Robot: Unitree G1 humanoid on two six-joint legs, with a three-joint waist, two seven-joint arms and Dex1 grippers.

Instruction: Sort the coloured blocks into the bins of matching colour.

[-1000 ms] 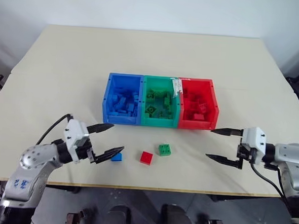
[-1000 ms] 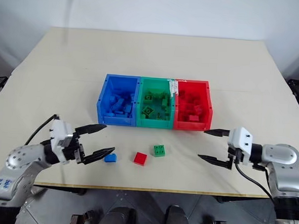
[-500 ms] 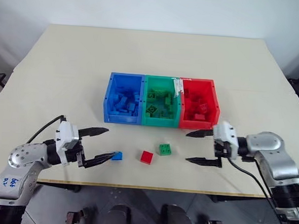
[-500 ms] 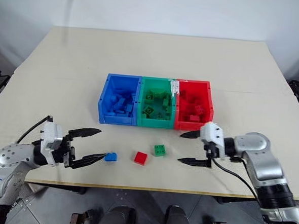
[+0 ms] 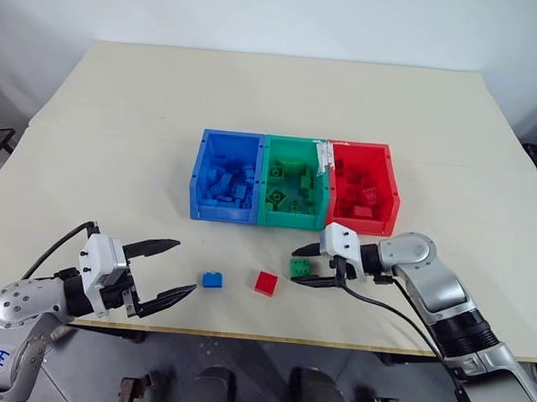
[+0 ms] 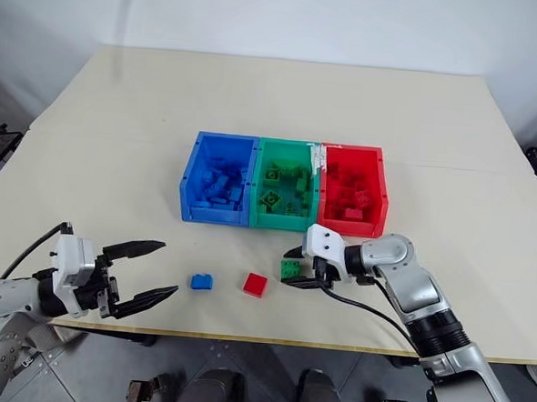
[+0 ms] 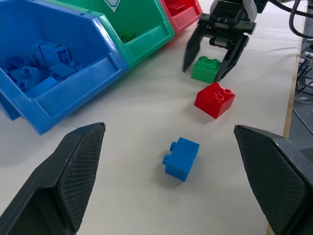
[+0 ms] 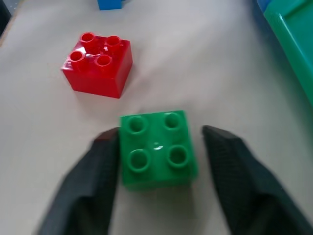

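My right pincer (image 5: 303, 267) has swept in from the far right edge of the pale surface (image 5: 117, 146) and now straddles the small green studded plastic brick (image 5: 298, 267), which sits just in front of the green open-top plastic bin (image 5: 291, 219). The fingers were spread wide a moment ago and are closing now; in the wrist view one finger touches the brick's side, the other stands a little apart, so I call it half-clenched and not yet grasping. That tells me green is the piece in hand, with a short lift into the bin right behind it to come.

My left pincer (image 5: 163, 269) has drawn back from the small blue plastic brick (image 5: 213, 280) and hangs released, fingers wide, nothing in it. The blue brick lies on its side left of the green brick; the small red studded plastic brick (image 5: 264, 284) sits studs up just beside the green one.

The green brick is square, four round studs on top, flat on the surface, glossy and clean.
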